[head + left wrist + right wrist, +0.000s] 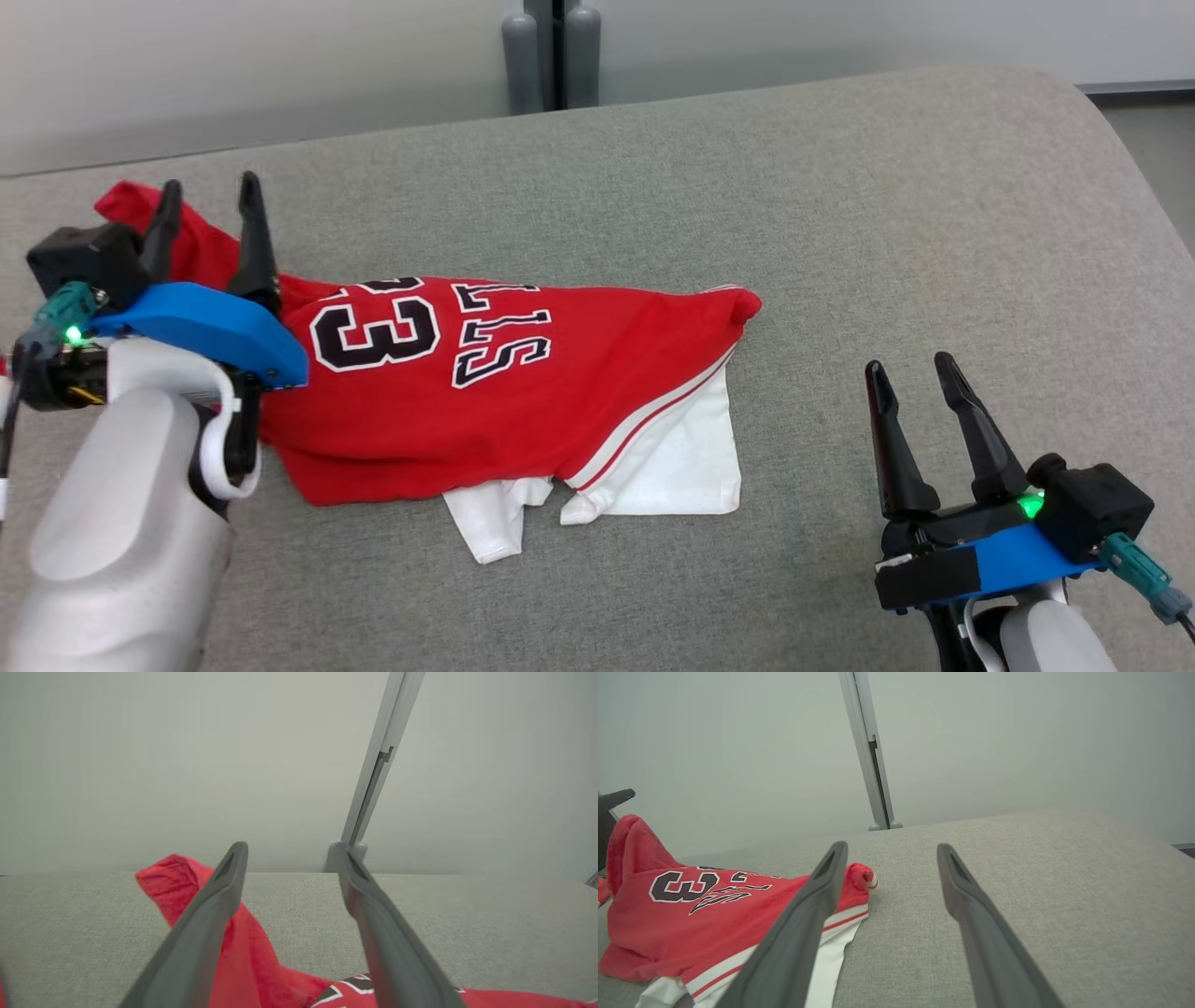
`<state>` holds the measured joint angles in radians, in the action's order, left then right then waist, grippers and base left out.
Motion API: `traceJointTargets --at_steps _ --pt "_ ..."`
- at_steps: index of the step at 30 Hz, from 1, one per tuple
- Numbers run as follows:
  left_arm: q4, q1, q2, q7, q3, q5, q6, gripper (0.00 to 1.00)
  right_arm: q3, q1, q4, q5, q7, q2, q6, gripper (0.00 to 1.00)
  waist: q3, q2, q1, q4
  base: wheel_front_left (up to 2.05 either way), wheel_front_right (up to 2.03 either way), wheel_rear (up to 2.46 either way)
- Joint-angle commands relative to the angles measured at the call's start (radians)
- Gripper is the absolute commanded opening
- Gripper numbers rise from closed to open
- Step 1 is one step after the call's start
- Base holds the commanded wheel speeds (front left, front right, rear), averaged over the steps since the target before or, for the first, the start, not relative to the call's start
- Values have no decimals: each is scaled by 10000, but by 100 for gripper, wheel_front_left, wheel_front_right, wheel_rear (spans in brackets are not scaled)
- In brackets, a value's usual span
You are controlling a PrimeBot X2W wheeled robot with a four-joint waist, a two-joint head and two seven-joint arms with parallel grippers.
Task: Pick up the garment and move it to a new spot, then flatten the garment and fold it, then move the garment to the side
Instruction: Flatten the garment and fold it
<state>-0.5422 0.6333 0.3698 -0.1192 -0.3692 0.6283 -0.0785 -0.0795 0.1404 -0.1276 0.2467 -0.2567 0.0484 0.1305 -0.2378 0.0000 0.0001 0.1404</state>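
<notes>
Your left pincer (210,184) stands open at the bunched left end of the red jersey (485,373); right pincer (907,364) open, well apart. Rumpled on the grey cushion (840,187), it looks light and limp, so pinch its corners.

A: L gripper (209,184), looks?
B: Two long dark fingers (252,233), blue plate (201,322), black box (89,257), green light (73,333), teal plug (61,308) w/ cable. Forearm (121,532) pale grey, white loop (219,439).
A: R gripper (907,364)?
B: Same bits, plus black strip (924,579) across the blue.
</notes>
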Motion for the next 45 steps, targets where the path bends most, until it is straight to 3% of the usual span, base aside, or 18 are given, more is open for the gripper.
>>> traceJointTargets --at_steps 1,4,11,17,26,38,45 --pt "6 -200 -202 -222 -86 76 157 100 77 40 -15 -49 -31 40 5 100 91 0 -1 -93 0 0 0" --pt "109 -606 -523 -659 -197 186 401 100 154 -65 -6 -125 25 37 5 100 300 0 -1 -278 0 0 0" --pt "860 -2002 -1103 -1340 -339 -26 193 100 425 -252 120 -328 252 37 5 100 815 0 -1 -667 0 0 0" --pt "1716 -3305 -1144 -1462 -469 -687 -57 100 626 -492 273 -450 498 39 5 100 1201 0 -1 -911 0 0 0" --pt "3591 -5055 -1100 -1468 386 -1867 -455 100 855 -868 389 -554 787 40 5 100 1612 0 -1 -1189 0 0 0" --pt "4431 -6255 -1193 -1470 1033 -2439 -172 100 1119 -909 118 -594 1310 37 5 100 1692 0 -1 -1426 0 0 0" --pt "4411 -5979 -1331 -1470 1151 -2561 -7 100 674 118 -1323 -708 2938 37 5 100 1293 0 -1 -1589 0 0 0"
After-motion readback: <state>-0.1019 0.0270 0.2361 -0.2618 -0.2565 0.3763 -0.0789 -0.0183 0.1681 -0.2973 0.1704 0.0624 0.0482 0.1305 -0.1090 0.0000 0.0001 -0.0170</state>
